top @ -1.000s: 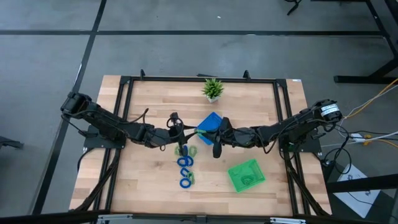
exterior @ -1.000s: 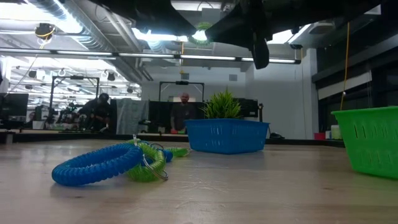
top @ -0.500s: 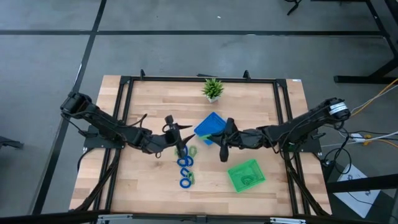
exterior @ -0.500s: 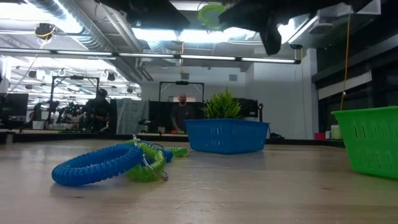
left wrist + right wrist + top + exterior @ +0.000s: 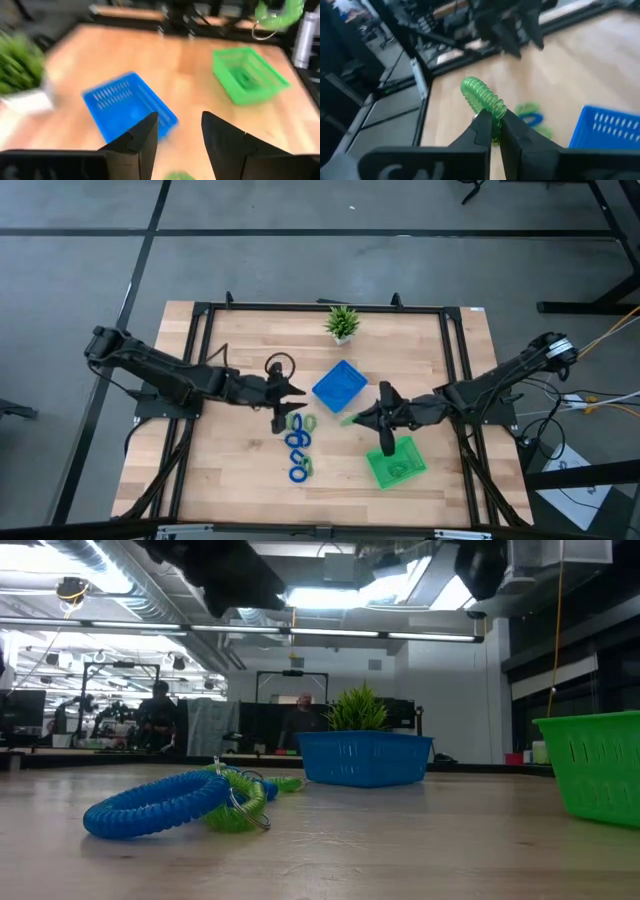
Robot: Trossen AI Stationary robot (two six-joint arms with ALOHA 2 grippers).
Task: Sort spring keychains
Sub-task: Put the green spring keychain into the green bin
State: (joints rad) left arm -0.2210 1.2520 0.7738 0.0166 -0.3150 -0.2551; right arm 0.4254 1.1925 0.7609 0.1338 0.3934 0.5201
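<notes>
In the right wrist view my right gripper (image 5: 494, 131) is shut on a light green spring keychain (image 5: 481, 96). The high view places that gripper (image 5: 354, 419) between the blue tray (image 5: 338, 384) and the green tray (image 5: 396, 462), above the table. My left gripper (image 5: 300, 392) stands left of the blue tray; its fingers (image 5: 180, 135) are open with nothing between them. Several blue and green keychains (image 5: 298, 448) lie in a row on the table near its middle, also seen in the low view as a blue coil (image 5: 160, 805) with a green one (image 5: 240, 802). My right gripper pinches the green keychain's lower end (image 5: 493, 119) between its two fingers. The coil arches up and away from the fingertips, lifted clear of the table. A small metal ring (image 5: 479, 116) shows beside the fingers.
A small potted plant (image 5: 342, 322) stands at the table's far edge. Something green lies inside the green tray (image 5: 400, 470). A black frame runs along the table's sides. People stand in the room beyond the table (image 5: 300, 720).
My right gripper, shut on the green keychain, has drawn away from my left gripper, going up and toward the table's right and near edges, closer to the green tray. My left gripper has rolled and tipped up toward level, staying left of the blue tray.
</notes>
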